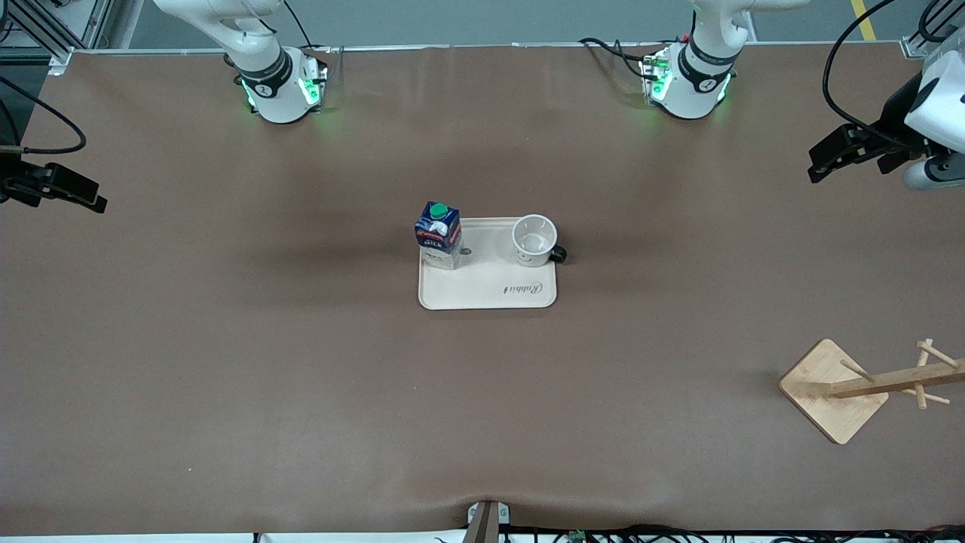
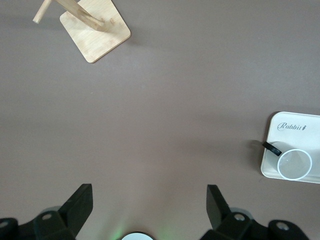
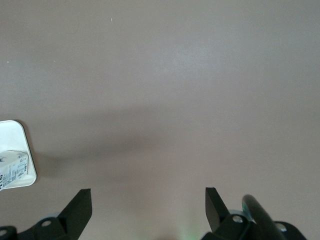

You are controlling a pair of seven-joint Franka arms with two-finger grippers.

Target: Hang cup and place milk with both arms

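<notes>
Brown table (image 1: pixel 226 362), milk (image 3: pixel 12 170) cut off, rack (image 2: pixel 95 27) cropped

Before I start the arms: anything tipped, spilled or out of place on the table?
Nothing stands out. The milk and the cup stand upright on the tray, and the wooden rack stands on its base at the left arm's end. Left gripper and right gripper wait open, empty.

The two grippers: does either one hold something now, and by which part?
Nothing is held. The left gripper and the right gripper are both open and empty over bare table; the cup and the milk stand on the tray.
</notes>
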